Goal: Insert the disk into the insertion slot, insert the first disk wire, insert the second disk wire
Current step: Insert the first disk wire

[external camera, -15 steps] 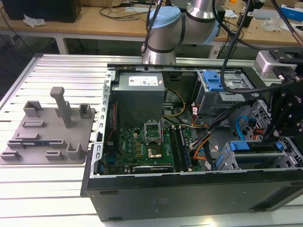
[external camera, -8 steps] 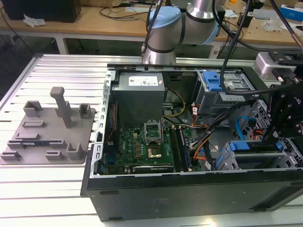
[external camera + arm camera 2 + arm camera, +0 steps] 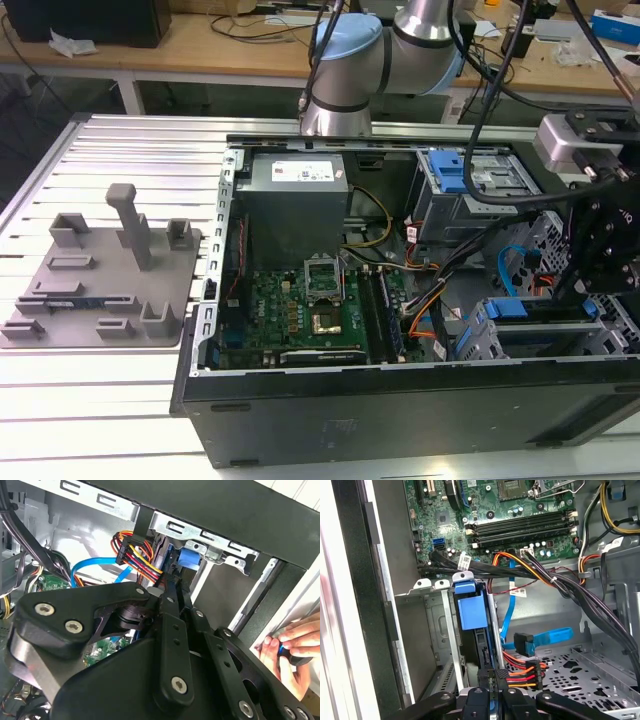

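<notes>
Pushing the disk (image 3: 471, 607) home in the insertion slot (image 3: 432, 630) wants a straight shove, I judge; my claw (image 3: 488, 674), pinched narrow, sits just behind it, the wire plug (image 3: 536, 672) beside.

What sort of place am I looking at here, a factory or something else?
Probably a robotics lab or workshop: a robot arm reaches into an open computer case on a slatted metal table, with cluttered wooden workbenches behind.

Silver and pale-blue jointed robot arm (image 3: 345, 60) rises at the far side in the exterior view. Its black wrist assembly (image 3: 605, 240) hangs at the exterior view's right. Black two-finger linkage gripper (image 3: 492, 680): fingers (image 3: 169, 630) drawn nearly together, tips converging.
</notes>
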Tool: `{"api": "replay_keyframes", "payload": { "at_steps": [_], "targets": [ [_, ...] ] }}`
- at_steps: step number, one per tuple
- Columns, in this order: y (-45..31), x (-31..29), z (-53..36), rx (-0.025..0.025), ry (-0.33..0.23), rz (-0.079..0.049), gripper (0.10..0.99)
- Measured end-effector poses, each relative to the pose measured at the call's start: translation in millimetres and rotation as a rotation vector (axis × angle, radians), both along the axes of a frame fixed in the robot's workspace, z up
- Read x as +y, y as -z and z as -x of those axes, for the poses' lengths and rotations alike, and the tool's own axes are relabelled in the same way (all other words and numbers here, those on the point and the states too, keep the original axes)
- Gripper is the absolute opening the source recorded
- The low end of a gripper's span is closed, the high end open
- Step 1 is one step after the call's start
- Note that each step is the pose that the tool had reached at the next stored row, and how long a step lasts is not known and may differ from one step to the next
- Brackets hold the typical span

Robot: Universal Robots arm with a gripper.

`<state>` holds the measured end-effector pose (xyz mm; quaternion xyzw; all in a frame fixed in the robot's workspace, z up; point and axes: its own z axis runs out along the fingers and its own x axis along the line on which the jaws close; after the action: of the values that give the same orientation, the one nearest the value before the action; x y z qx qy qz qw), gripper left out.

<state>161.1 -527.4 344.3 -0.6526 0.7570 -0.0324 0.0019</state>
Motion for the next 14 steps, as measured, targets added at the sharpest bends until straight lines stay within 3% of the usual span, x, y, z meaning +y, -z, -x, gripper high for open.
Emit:
{"api": "replay_keyframes", "payload": {
  "at_steps": [11,14],
  "targets": [
    [0.9,0.0,-0.1,0.0001,-0.009,0.000,0.165],
    [-5.9,0.0,-0.1,0.0000,-0.009,0.000,0.165]
  ]
}}
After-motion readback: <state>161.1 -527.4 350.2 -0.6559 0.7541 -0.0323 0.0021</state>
